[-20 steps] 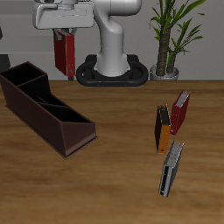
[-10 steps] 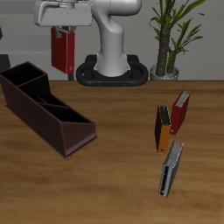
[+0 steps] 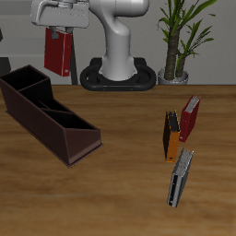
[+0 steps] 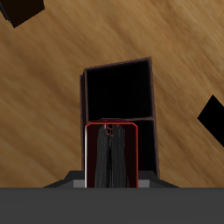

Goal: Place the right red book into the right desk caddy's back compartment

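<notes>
Above the far end of the long dark maroon-brown open-top desk caddy (image 3: 48,115) we now carry the thin red hardcover book with the black strip (image 3: 58,52), which over the last second has drifted sideways toward the caddy's back end and risen a touch. We judge that this puts it nearly over the squarish undivided back compartment (image 4: 118,90), which the wrist view shows open and dark just beyond the book's bottom edge (image 4: 111,156). Our pincer (image 3: 60,29) is clamped on the book's top edge, so the book hangs upright, well clear of the wooden bench (image 3: 129,175). Our arm reaches out sideways from its base, wrist pointing straight down. Lowering has not yet begun.
</notes>
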Robot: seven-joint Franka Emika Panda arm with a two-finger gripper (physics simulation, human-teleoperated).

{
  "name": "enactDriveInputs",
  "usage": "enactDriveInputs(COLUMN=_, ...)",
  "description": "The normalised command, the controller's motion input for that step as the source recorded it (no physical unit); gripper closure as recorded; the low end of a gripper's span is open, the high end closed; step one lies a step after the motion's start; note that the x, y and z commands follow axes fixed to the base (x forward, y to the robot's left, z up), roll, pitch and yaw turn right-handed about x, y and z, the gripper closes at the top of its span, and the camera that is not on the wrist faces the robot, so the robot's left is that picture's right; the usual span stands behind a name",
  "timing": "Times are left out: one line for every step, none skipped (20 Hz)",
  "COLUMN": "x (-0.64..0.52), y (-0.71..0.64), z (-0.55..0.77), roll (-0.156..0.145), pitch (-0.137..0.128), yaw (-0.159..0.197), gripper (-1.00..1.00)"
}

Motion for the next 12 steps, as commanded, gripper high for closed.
enactDriveInputs(x=-0.13, y=-0.43, z=-0.27, roll=-0.111, pitch=-0.018, yaw=0.2, gripper=1.0)
enactDriveInputs(x=-0.09, y=-0.23, z=-0.12, roll=-0.073, pitch=0.026, yaw=0.008, gripper=1.0)
enactDriveInputs(x=-0.12, y=-0.14, z=-0.04, roll=-0.057, pitch=-0.063, yaw=0.129, gripper=1.0)
enactDriveInputs(x=-0.07, y=-0.2, z=0.05, roll=-0.072, pitch=-0.084, yaw=0.13, gripper=1.0)
enactDriveInputs(x=-0.09, y=-0.2, z=0.0, roll=-0.075, pitch=0.03, yaw=-0.013, gripper=1.0)
enactDriveInputs(x=-0.1, y=-0.1, z=0.03, roll=-0.035, pitch=-0.026, yaw=0.038, gripper=1.0)
enactDriveInputs(x=-0.09, y=-0.1, z=-0.05, roll=-0.003, pitch=-0.073, yaw=0.228, gripper=1.0)
enactDriveInputs(x=-0.03, y=-0.15, z=-0.01, roll=-0.068, pitch=-0.025, yaw=0.065, gripper=1.0)
enactDriveInputs(x=-0.06, y=0.06, z=-0.01, roll=0.0, pitch=0.0, yaw=0.0, gripper=1.0)
enactDriveInputs(x=0.0, y=-0.13, z=0.03, roll=-0.026, pitch=-0.023, yaw=0.085, gripper=1.0)
enactDriveInputs(x=0.0, y=-0.1, z=0.07, roll=-0.027, pitch=-0.057, yaw=0.107, gripper=1.0)
enactDriveInputs(x=0.11, y=-0.39, z=0.18, roll=-0.11, pitch=-0.121, yaw=0.081, gripper=1.0)
